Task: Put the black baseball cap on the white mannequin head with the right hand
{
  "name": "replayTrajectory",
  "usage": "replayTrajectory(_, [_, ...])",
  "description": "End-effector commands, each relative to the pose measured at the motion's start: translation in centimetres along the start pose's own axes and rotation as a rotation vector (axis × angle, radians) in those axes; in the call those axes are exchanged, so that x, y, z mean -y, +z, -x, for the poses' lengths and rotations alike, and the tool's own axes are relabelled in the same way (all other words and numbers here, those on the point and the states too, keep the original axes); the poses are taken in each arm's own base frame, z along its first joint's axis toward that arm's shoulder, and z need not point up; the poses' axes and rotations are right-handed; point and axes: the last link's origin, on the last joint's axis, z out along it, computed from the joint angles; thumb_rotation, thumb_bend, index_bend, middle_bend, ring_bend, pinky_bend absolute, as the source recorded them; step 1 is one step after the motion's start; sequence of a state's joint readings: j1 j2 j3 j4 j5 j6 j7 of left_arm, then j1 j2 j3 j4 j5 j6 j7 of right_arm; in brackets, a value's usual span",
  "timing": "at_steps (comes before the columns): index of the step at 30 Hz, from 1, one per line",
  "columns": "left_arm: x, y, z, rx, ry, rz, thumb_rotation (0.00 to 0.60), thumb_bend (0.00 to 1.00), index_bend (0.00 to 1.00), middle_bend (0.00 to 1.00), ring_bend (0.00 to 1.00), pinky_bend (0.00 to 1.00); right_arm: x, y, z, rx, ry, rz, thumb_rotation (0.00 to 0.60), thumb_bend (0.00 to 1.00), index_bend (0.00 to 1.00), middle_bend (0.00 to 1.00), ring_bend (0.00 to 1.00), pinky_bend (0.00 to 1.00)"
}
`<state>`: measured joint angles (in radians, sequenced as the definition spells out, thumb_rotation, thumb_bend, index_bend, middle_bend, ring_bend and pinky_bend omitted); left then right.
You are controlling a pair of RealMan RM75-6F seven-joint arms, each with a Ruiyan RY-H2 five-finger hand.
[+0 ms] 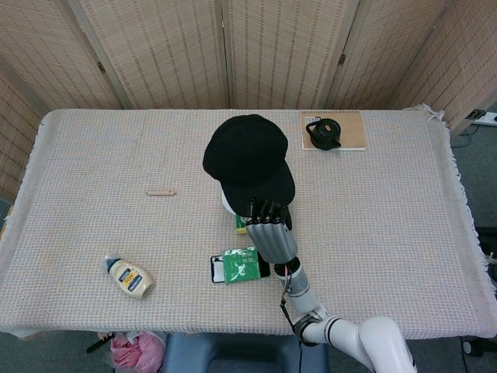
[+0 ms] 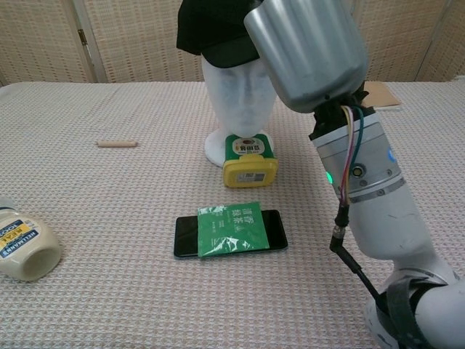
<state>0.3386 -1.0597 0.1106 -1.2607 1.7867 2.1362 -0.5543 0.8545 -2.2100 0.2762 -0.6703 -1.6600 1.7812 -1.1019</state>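
Note:
The black baseball cap [image 1: 248, 154] sits over the top of the white mannequin head [image 2: 237, 93], with its brim pointing toward me. In the head view only the mannequin's white base [image 1: 226, 203] shows from under the cap. My right hand [image 1: 269, 221] reaches up from below and its fingers [image 1: 267, 207] grip the edge of the brim. In the chest view the cap [image 2: 213, 27] is at the top edge, and the grey back of my right hand [image 2: 305, 51] covers the brim's right part. My left hand is in neither view.
A yellow-lidded green jar [image 2: 249, 160] stands against the mannequin's base. In front of it lies a black phone [image 2: 187, 235] with a green packet [image 2: 232, 227] on top. A mayonnaise bottle [image 1: 130, 277] and a wooden stick [image 1: 161, 192] lie at left. A notebook [image 1: 351, 129] carrying a black object [image 1: 324, 134] is at the back right.

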Motion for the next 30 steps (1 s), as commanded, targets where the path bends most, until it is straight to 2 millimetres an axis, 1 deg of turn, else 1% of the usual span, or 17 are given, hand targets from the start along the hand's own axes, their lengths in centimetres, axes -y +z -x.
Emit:
replayTrajectory(1, [0.0,0.0,-0.1,0.000,-0.003,0.001,0.600,0.30,0.19,0.09,0.04,0.13,0.4,-0.2,-0.1,0.003,0.005,-0.012,0.600,0.62,0.87,0.79,0.81,0.97])
replayTrajectory(7, [0.1,-0.1,-0.1,-0.001,-0.005,0.000,0.600,0.30,0.19,0.09,0.04,0.13,0.9,-1.2,-0.3,0.017,0.007,-0.028,0.600,0.60,0.87,0.78,0.81,0.97])
replayTrajectory(10, [0.1,0.0,-0.1,0.001,-0.004,-0.002,0.600,0.30,0.19,0.09,0.04,0.13,1.0,-2.1,-0.2,0.058,0.008,-0.030,0.600,0.49,0.85,0.72,0.81,0.97])
replayTrajectory(11, [0.1,0.0,0.0,0.001,-0.004,-0.003,0.600,0.30,0.19,0.09,0.04,0.13,0.9,-2.3,-0.1,0.070,0.005,-0.031,0.600,0.43,0.81,0.68,0.79,0.95])
replayTrajectory(13, [0.1,0.1,0.0,0.003,-0.004,-0.005,0.600,0.30,0.19,0.09,0.04,0.13,0.8,-2.9,0.0,0.120,-0.002,-0.027,0.600,0.38,0.68,0.59,0.73,0.89])
replayTrajectory(16, [0.1,0.1,0.0,0.005,-0.002,-0.006,0.600,0.30,0.19,0.09,0.04,0.13,0.7,-3.6,-0.1,0.197,-0.009,-0.023,0.600,0.31,0.40,0.42,0.61,0.77])
replayTrajectory(18, [0.1,0.1,0.1,0.006,0.000,-0.005,0.600,0.30,0.19,0.09,0.04,0.13,0.5,-4.1,-0.1,0.249,-0.017,-0.029,0.600,0.25,0.20,0.27,0.46,0.67])
replayTrajectory(19, [0.1,0.2,0.1,0.006,0.000,-0.005,0.600,0.30,0.19,0.09,0.04,0.13,0.4,-4.3,-0.2,0.279,-0.014,-0.031,0.600,0.23,0.14,0.21,0.41,0.64])
replayTrajectory(21, [0.1,0.2,0.2,0.008,0.003,-0.006,0.600,0.30,0.19,0.09,0.04,0.13,0.2,-4.9,-0.4,0.338,-0.003,-0.046,0.600,0.18,0.01,0.06,0.27,0.56])
replayTrajectory(23, [0.1,0.2,0.2,0.010,0.006,-0.006,0.600,0.31,0.19,0.09,0.04,0.13,0.0,-5.2,-0.7,0.359,0.014,-0.068,0.600,0.15,0.00,0.01,0.19,0.51])
replayTrajectory(24, [0.1,0.2,0.2,0.010,0.007,-0.007,0.600,0.31,0.19,0.09,0.04,0.13,-0.2,-5.4,-0.8,0.372,0.025,-0.080,0.600,0.13,0.00,0.00,0.17,0.50])
replayTrajectory(27, [0.0,0.2,0.3,0.009,0.010,-0.008,0.600,0.30,0.19,0.09,0.04,0.13,-0.9,-6.3,-1.3,0.412,0.073,-0.117,0.600,0.12,0.00,0.00,0.12,0.47])
replayTrajectory(30, [0.0,0.2,0.4,0.014,0.015,-0.007,0.600,0.30,0.19,0.09,0.04,0.13,-2.2,-6.9,-1.9,0.441,0.114,-0.121,0.600,0.11,0.00,0.00,0.12,0.45])
